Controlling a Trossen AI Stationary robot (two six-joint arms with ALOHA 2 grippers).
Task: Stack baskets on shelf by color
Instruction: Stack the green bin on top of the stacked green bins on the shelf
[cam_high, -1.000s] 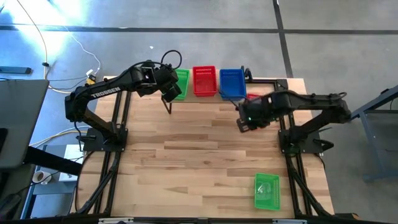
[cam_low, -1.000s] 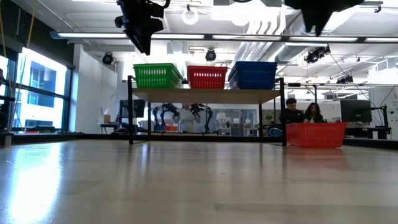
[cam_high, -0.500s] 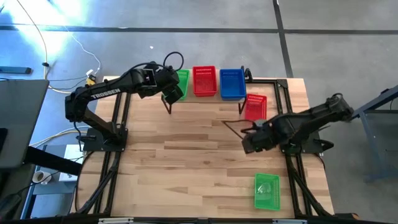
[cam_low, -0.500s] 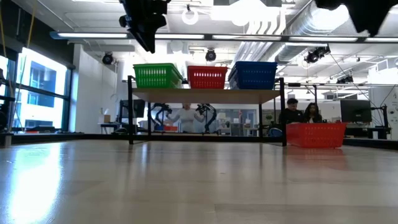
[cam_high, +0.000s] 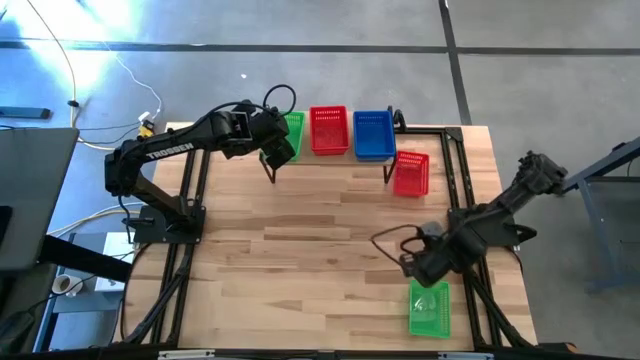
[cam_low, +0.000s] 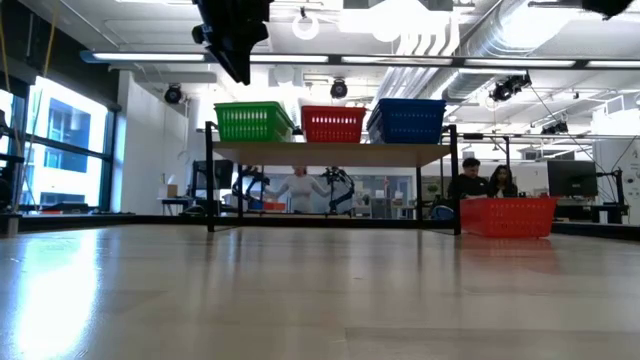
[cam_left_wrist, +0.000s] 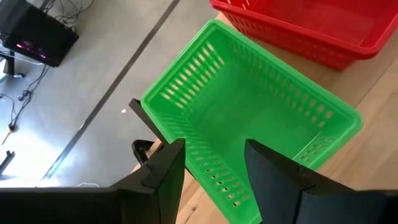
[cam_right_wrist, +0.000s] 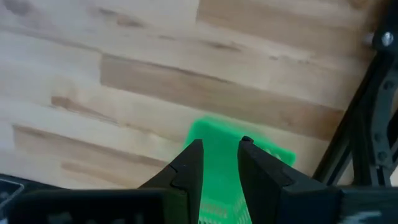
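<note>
On the shelf (cam_low: 330, 153) at the far edge stand a green basket (cam_high: 293, 130), a red basket (cam_high: 328, 130) and a blue basket (cam_high: 373, 135) side by side. My left gripper (cam_left_wrist: 214, 168) hovers open above the green basket (cam_left_wrist: 249, 118), holding nothing. Another red basket (cam_high: 411, 172) rests on the table by the shelf's right end. A second green basket (cam_high: 430, 307) lies at the table's near right. My right gripper (cam_high: 415, 265) hangs open just on the far side of it, pointing down, with nothing between its fingers (cam_right_wrist: 193, 168).
The black frames of both arm stands (cam_high: 170, 230) run along the table's left and right sides. The middle of the wooden table (cam_high: 300, 240) is bare. In the low view, people (cam_low: 485, 182) sit in the room behind the table.
My right gripper has swung from beside the shelf's right end toward the table's near edge, sinking and rolling its wrist, and now hangs by the near green basket. The red basket on the table, hidden under the arm before, now shows. No basket has moved.
</note>
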